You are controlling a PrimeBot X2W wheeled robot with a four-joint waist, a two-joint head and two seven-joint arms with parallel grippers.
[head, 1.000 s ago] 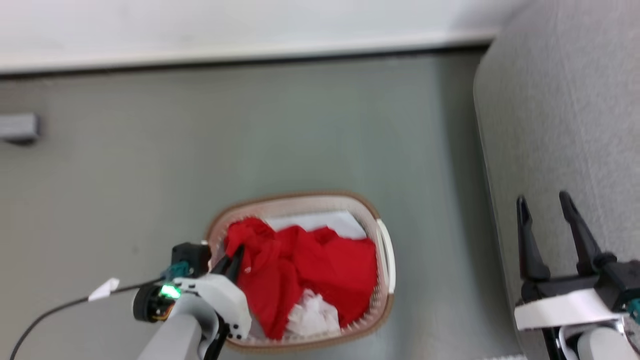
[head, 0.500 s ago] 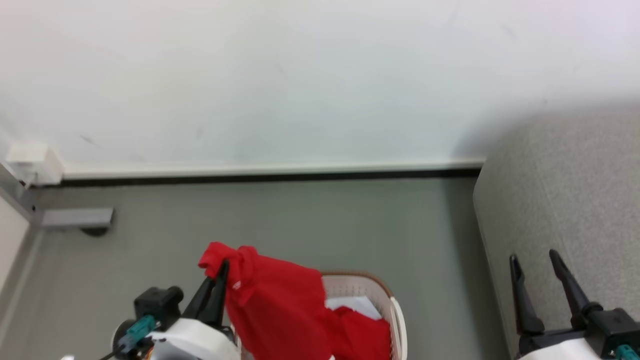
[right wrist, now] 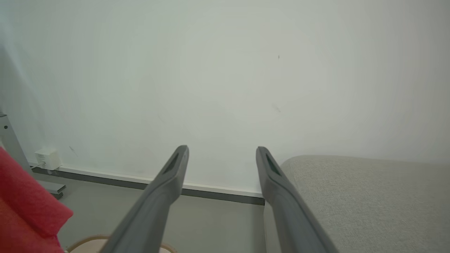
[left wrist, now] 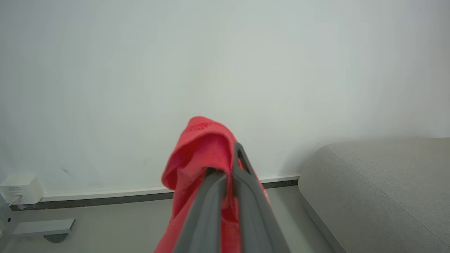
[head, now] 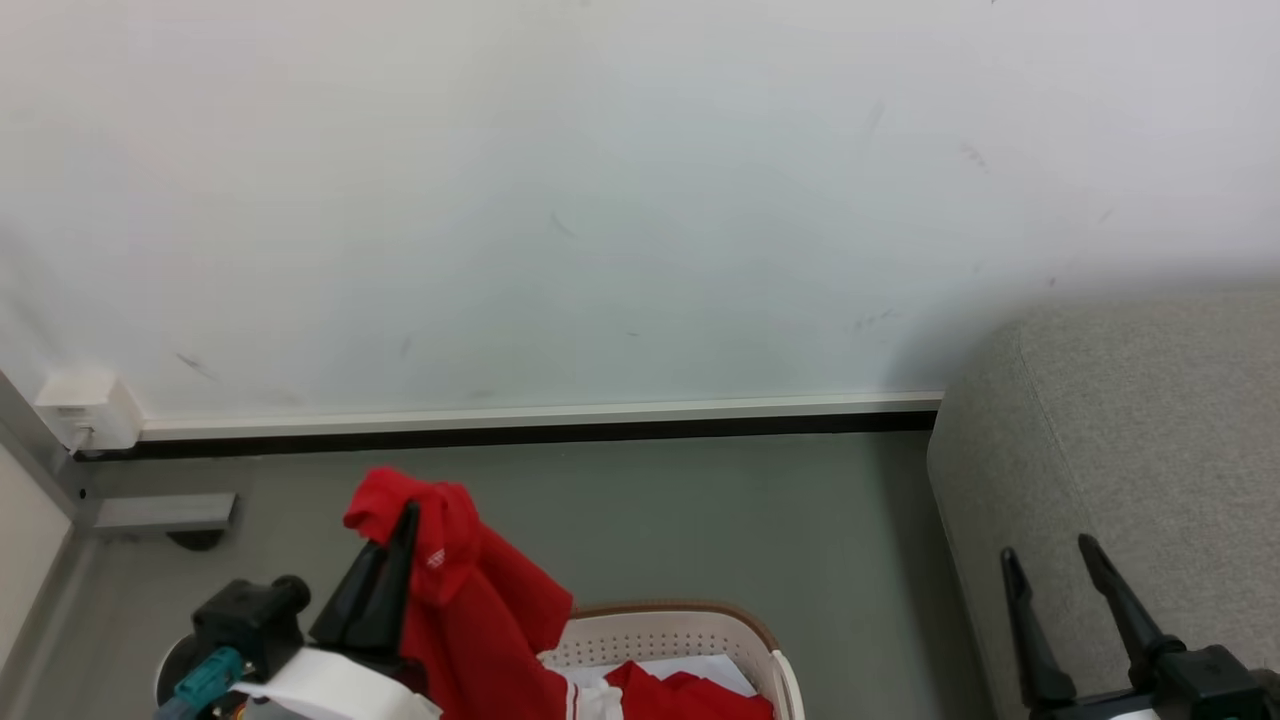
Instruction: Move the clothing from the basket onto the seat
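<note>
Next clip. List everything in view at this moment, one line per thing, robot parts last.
bright red fabric garment: one, red, hanging from the left gripper over the basket's left end
other red clothing: count unclear, red, inside the basket
flat white sheet: one, white, inside the basket
oval perforated plastic basket: one, cream with a brown rim, on the floor
woven-fabric upholstered seat: one, light grey, right
small wall box: one, white, far left
left gripper: one, dark, shut on the garment
right gripper: one, dark, open, empty

Soft red cloth clothing (head: 480, 600), matt cream plastic basket (head: 660, 632), rough woven-fabric seat (head: 1130, 430)
</note>
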